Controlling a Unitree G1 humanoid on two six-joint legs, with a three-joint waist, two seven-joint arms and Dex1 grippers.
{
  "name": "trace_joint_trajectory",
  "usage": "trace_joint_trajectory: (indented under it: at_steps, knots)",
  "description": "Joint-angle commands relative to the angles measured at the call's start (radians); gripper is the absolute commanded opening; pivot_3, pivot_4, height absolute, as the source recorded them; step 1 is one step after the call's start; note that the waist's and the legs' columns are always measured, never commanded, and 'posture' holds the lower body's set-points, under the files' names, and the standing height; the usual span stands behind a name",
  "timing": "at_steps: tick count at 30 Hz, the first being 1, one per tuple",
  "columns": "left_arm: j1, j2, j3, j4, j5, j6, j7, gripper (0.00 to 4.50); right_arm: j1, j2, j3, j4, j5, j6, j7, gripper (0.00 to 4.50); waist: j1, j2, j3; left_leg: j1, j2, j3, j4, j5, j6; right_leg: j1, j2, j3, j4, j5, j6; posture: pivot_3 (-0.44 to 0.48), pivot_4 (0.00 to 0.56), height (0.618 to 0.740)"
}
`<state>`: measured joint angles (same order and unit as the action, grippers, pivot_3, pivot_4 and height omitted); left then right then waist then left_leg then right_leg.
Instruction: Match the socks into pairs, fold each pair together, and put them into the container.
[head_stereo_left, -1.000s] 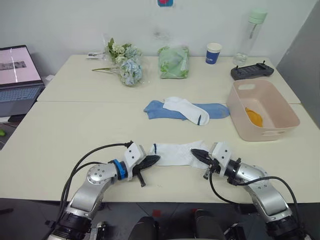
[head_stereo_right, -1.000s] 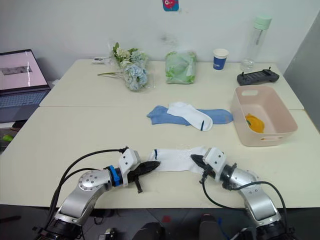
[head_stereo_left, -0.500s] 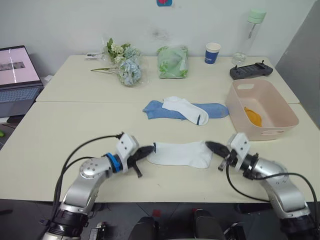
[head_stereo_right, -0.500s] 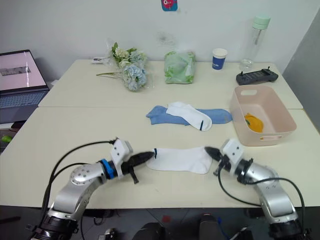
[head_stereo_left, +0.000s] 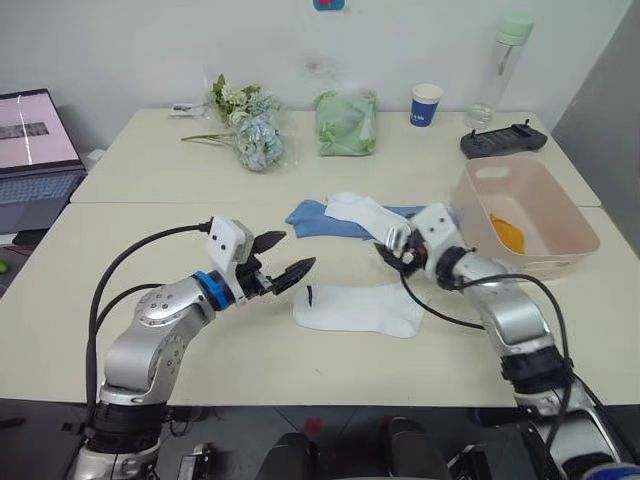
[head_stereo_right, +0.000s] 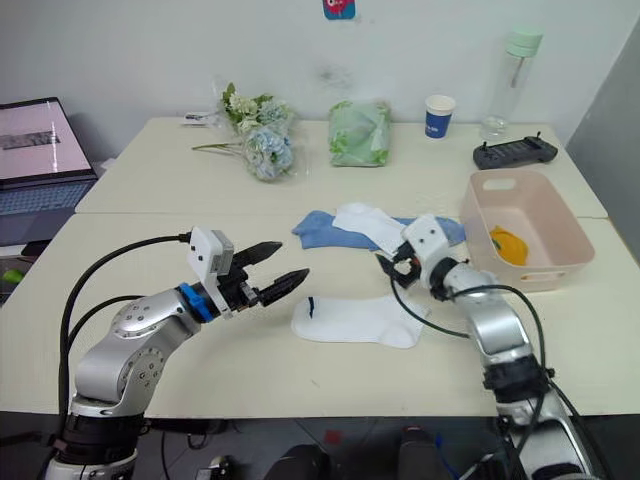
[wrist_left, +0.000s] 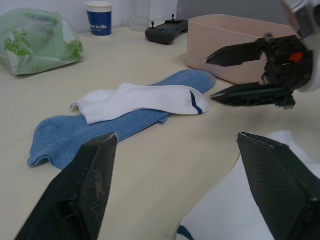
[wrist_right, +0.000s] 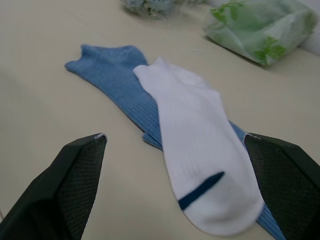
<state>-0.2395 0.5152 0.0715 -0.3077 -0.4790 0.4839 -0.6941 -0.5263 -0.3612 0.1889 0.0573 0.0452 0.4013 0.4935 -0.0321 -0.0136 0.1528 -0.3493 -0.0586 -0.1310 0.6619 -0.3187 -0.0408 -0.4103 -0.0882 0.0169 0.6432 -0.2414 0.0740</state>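
One white sock (head_stereo_left: 360, 308) with a small dark mark lies flat near the table's front edge, held by nothing. My left gripper (head_stereo_left: 292, 252) hovers open just left of it and above the table. My right gripper (head_stereo_left: 384, 246) is open too, raised beside a second white sock (wrist_right: 192, 117) that lies across the light blue socks (wrist_right: 112, 75) mid-table. The left wrist view shows the right gripper (wrist_left: 210, 77) with its jaws apart in front of the pink container (head_stereo_left: 505, 163). A mustard-yellow sock (head_stereo_left: 508, 235) lies inside the container.
Along the back of the table stand a flower bunch (head_stereo_left: 250, 130), a green cloth bundle (head_stereo_left: 347, 122), a blue-and-white paper cup (head_stereo_left: 427, 105), a clear bottle (head_stereo_left: 505, 65) and a black controller (head_stereo_left: 503, 140). A laptop (head_stereo_left: 35, 150) sits at far left.
Both grippers have opened and let go of the white sock, which now lies flat. The left arm rose and drew back left; the right arm swung up toward the mid-table socks.
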Motion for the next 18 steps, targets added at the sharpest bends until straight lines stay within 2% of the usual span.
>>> trace_joint_trajectory:
  at_steps: [1,8,9,11,18]
  knots:
    - [-0.035,0.008,-0.011,-0.05,0.011,-0.002,0.011,4.46,-0.07,0.004,0.024,0.109,-0.068,-0.045,-0.019,4.5,0.003,0.0,0.0,0.0,0.0,0.0,0.0,0.0,0.0,0.0,0.0,0.0,0.0,0.0,0.0,0.0,0.15,0.74]
    - [-0.051,-0.005,-0.027,-0.035,0.034,-0.009,0.032,4.46,-0.162,0.011,0.045,0.32,-0.132,-0.104,-0.026,4.5,-0.002,0.0,0.0,-0.002,0.0,0.0,0.0,0.0,0.0,-0.002,0.0,0.0,0.0,0.0,0.0,0.0,0.15,0.74]
    - [-0.046,-0.008,-0.031,-0.036,0.037,-0.013,0.033,4.49,-0.174,0.012,0.046,0.346,-0.144,-0.117,-0.032,4.32,-0.002,0.0,0.0,-0.001,0.0,0.001,0.0,0.0,0.0,-0.002,0.0,0.0,0.001,0.0,0.0,0.0,0.15,0.74]
    - [-0.043,-0.014,-0.033,-0.043,0.037,-0.011,0.038,4.5,-0.19,0.012,0.048,0.381,-0.155,-0.146,-0.023,3.91,-0.004,0.0,0.0,-0.001,0.0,0.001,0.0,0.0,0.0,-0.002,0.0,0.0,0.001,0.0,0.0,0.0,0.15,0.74]
    - [-0.045,-0.015,-0.029,-0.036,0.039,-0.017,0.041,4.5,-0.186,0.001,0.017,0.389,-0.149,-0.186,-0.013,1.31,-0.002,0.0,0.0,-0.004,0.0,0.001,0.0,0.0,0.0,-0.004,0.0,0.0,0.001,0.0,0.0,0.0,0.15,0.74]
